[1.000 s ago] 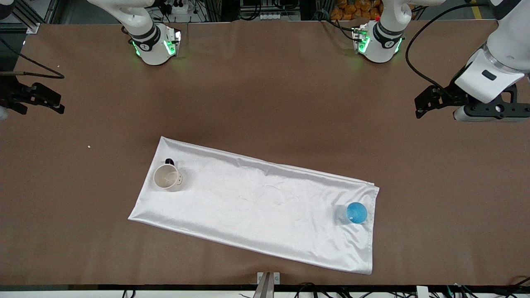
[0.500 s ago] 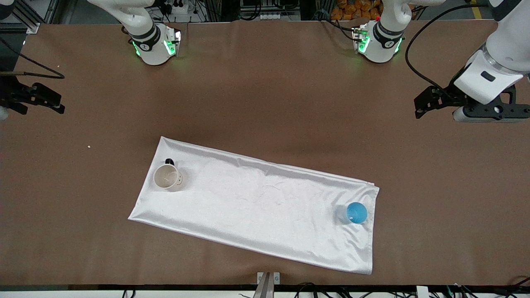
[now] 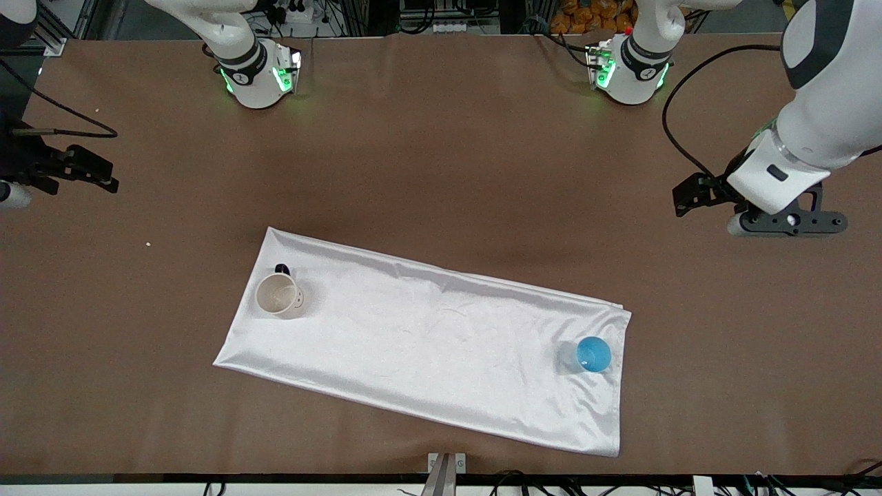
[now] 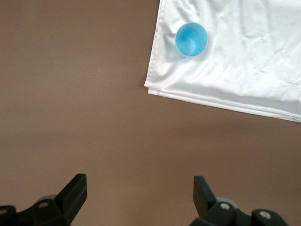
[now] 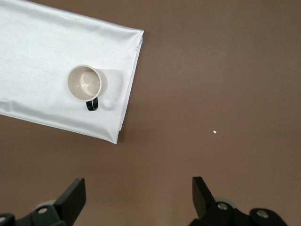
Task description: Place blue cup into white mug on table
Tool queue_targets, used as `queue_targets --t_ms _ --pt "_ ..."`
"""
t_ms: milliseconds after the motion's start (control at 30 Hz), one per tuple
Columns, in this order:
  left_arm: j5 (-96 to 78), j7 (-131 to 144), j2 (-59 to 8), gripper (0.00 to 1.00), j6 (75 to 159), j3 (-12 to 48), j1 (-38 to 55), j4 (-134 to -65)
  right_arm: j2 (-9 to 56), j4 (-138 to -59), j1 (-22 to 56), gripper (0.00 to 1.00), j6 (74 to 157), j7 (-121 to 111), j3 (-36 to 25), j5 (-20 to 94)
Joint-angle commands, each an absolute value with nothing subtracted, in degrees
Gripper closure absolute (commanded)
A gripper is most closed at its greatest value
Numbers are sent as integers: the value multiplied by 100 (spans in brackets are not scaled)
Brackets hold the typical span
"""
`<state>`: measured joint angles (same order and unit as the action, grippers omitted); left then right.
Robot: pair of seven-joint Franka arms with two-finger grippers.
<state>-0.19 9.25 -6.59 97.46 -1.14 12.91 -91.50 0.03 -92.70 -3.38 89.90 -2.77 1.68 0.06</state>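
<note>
Front view: blue cup [image 3: 593,354] upright on white cloth [image 3: 427,337] toward left arm's end, white mug [image 3: 278,295] upright at cloth's right-arm end, table [image 3: 441,172] bare around, left gripper [image 3: 689,195] and right gripper [image 3: 96,176] over bare table, left wrist view: left gripper [image 4: 140,193] fingers spread wide, empty, cup [image 4: 191,39] near cloth corner, right wrist view: right gripper [image 5: 139,195] wide open, empty, mug [image 5: 84,83] by cloth edge.

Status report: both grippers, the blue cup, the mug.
Left gripper open, over bare table. Right gripper open, waiting. Blue cup and white mug upright on cloth, apart. Path unobstructed.

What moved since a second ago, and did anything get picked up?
The left gripper, open and empty, moved in over bare table, toward the cloth. The right gripper, also open, edged slightly inward. Nothing was picked up. The blue cup and white mug stayed put on the cloth.
</note>
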Motion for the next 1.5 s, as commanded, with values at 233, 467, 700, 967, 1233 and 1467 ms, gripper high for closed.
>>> queue_targets --t_ms 233,467,700,967,1233,1467 --pt "290 809 -1388 0 10370 -35 1441 -8974 465 -9308 -255 0 9123 -159 185 360" --pt "290 546 -1775 0 10828 0 1485 -8956 852 -9510 -229 0 9641 237 202 544" --pt "281 -114 -1977 30 11118 0 1512 -8956 1212 -9510 -27 0 9721 676 211 659" --pt "272 -290 -2276 74 11522 0 1485 -8921 1599 -9527 272 0 9756 1476 413 659" --pt "229 -554 -2803 71 11654 0 1459 -8368 1740 -10106 352 0 10221 1564 431 659" --pt "220 -571 -3155 58 12014 9 1485 -8156 1933 -10406 378 0 10705 1854 589 686"
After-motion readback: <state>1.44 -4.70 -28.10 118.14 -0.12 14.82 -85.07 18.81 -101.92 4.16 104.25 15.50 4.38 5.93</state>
